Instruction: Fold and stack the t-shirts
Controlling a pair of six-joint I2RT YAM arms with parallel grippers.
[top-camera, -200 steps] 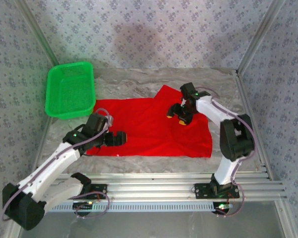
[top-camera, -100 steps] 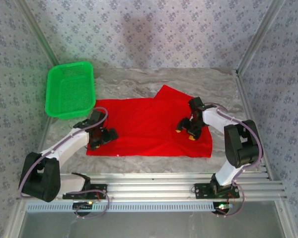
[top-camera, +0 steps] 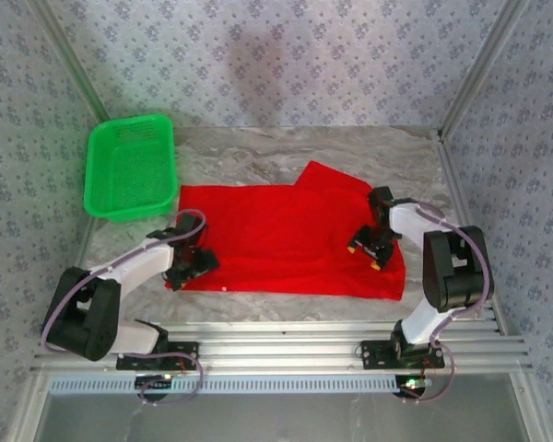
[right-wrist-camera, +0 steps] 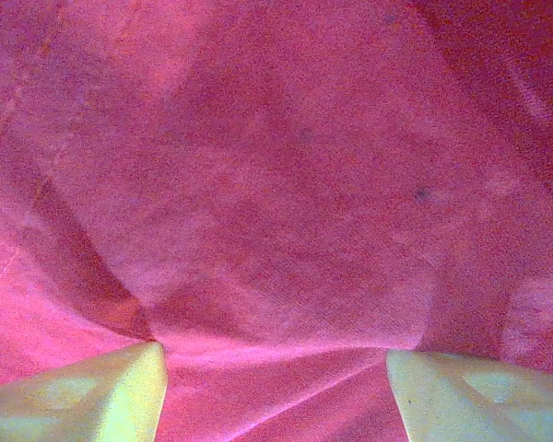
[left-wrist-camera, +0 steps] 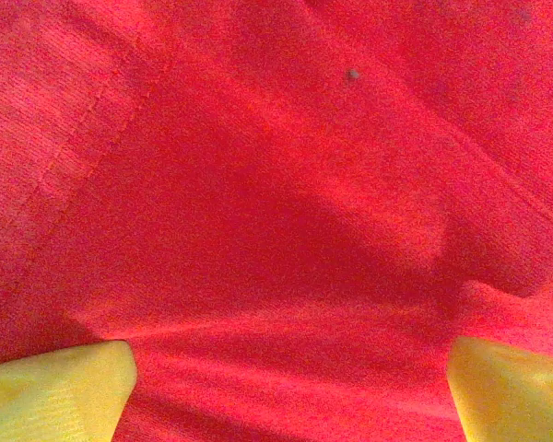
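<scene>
With the red t-shirt spread flat on the tabletop and both the left hand and right hand open, seemingly pressed onto its opposite ends, each should pinch fabric firmly before lifting together.

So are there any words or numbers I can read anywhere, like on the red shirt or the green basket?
None: no words, numbers, brands or signs can be read in these pictures.
The red t-shirt shows plain red cloth, no writing.
The green basket has no label that can be seen.
The walls carry a small flower pattern, not letters.
</scene>
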